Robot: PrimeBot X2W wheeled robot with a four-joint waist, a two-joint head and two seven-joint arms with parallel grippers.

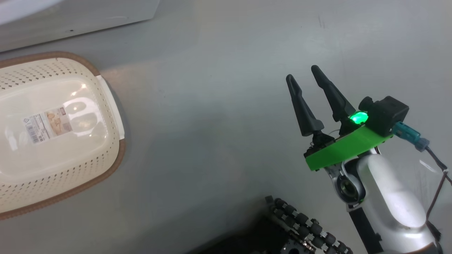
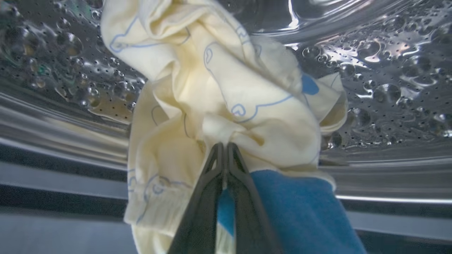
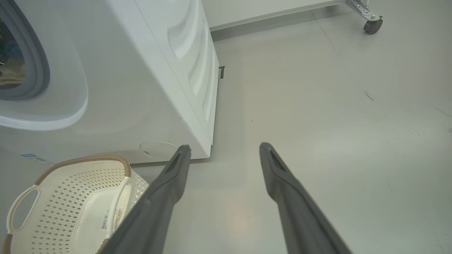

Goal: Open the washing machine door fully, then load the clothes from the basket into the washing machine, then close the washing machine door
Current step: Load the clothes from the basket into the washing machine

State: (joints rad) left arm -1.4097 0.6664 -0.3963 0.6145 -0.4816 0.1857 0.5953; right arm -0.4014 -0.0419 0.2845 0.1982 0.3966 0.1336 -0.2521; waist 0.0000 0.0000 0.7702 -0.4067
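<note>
You're in the loading step. The washing machine [image 3: 116, 88] stands open, the basket [image 1: 118, 158] beside it shows a bare bottom, and the clothes [image 2: 219, 88] sit inside the drum [image 2: 388, 70]. Next you'd withdraw the left arm, then shut the door. The left gripper [image 2: 224, 146] has its 2 fingers pressed together, tips against the fabric; whether a fold is pinched is unclear. The right gripper [image 3: 224, 146] hangs spread wide, holding nothing.
</note>
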